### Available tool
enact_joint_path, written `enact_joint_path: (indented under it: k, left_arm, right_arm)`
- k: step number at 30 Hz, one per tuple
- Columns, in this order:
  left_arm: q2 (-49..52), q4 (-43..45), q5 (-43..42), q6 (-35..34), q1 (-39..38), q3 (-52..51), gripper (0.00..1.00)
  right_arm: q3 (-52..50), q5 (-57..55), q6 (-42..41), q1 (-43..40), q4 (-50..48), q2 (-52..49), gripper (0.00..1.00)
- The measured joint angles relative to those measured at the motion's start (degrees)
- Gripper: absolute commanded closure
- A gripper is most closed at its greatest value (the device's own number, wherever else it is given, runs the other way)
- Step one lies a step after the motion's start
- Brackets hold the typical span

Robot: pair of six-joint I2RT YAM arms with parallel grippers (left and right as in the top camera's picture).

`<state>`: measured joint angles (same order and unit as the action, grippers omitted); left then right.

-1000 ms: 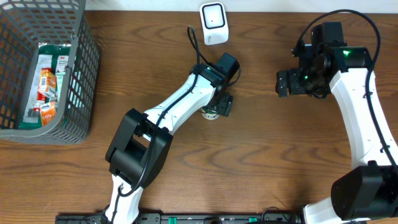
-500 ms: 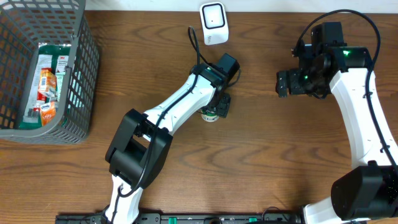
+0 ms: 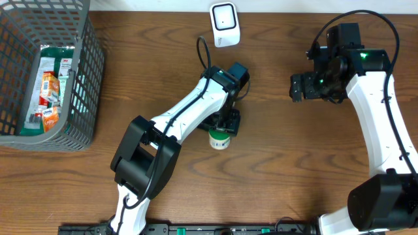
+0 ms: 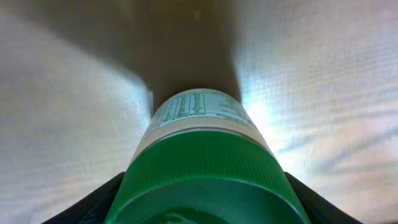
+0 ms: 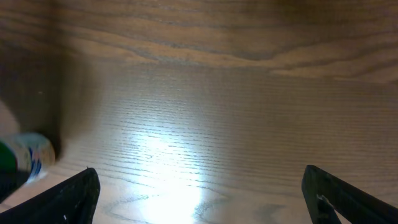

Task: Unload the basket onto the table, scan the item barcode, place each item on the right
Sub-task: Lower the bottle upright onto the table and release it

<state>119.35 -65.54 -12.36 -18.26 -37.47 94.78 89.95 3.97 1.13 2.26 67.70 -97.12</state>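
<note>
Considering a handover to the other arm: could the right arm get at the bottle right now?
Probably not cleanly. The table between the right gripper and the bottle is bare, but the left gripper sits over the bottle, its fingers flanking the green cap, leaving little room.

grey wire basket (image 3: 86, 98) at far left (snack packets (image 3: 49, 88) inside), wooden table (image 3: 281, 179)

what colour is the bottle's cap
The cap is green, clearest in the left wrist view.
</note>
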Motion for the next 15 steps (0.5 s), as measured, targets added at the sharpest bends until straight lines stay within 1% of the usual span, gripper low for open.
enact_joint_path:
  k: [4,15]
  left_arm:
    - [0.0,-3.8,-1.5,-0.3,-0.7,0.1,0.35]
    - [0.1,-4.2,-2.6,-2.9,-4.8,0.2,0.35]
  right_arm:
    - [0.0,0.0,0.0,0.0,0.0,0.0,0.01]
    - [0.0,0.0,0.0,0.0,0.0,0.0,0.01]
